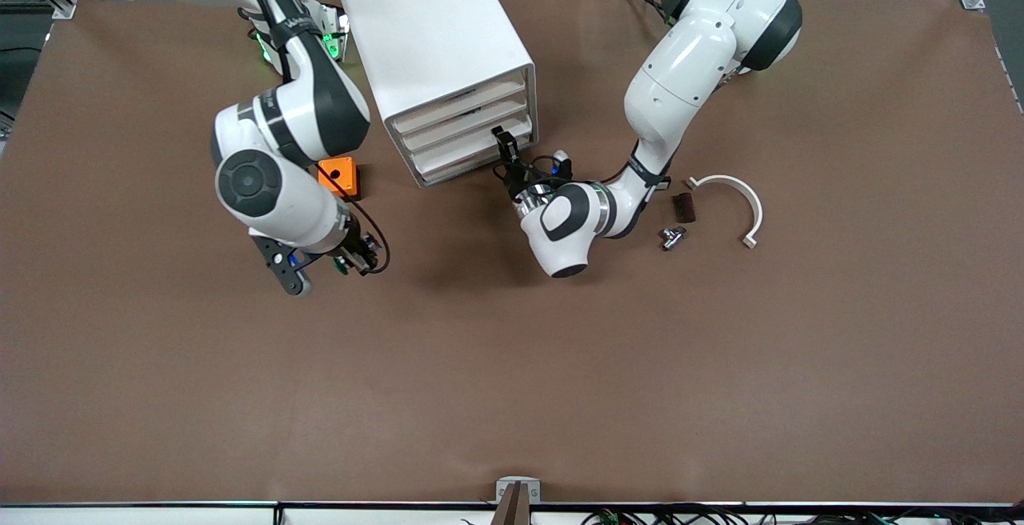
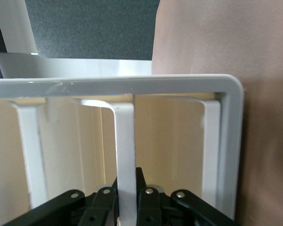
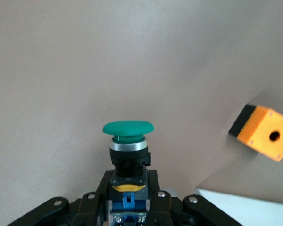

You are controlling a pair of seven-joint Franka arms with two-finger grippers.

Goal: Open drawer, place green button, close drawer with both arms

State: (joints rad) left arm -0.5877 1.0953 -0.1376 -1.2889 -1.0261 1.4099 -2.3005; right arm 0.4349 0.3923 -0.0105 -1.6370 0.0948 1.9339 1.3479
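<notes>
The white cabinet [image 1: 432, 37] stands at the back middle of the table, with all four drawers pushed in. The uppermost drawer [image 1: 460, 103] is closed. My left gripper [image 1: 502, 147] is at the cabinet's front, level with the middle drawers. In the left wrist view my left gripper [image 2: 125, 188] is shut on a white drawer lip [image 2: 124, 141]; which drawer it belongs to I cannot tell. My right gripper [image 1: 354, 257] is over the table toward the right arm's end, shut on the button [image 3: 128, 136], whose green cap [image 1: 340, 267] points away from the fingers.
An orange cube with a hole [image 1: 338, 175] [image 3: 266, 132] sits beside the cabinet, close to the right arm. A white curved part [image 1: 732, 201], a small dark part [image 1: 684, 206] and a small metal part [image 1: 672, 237] lie toward the left arm's end.
</notes>
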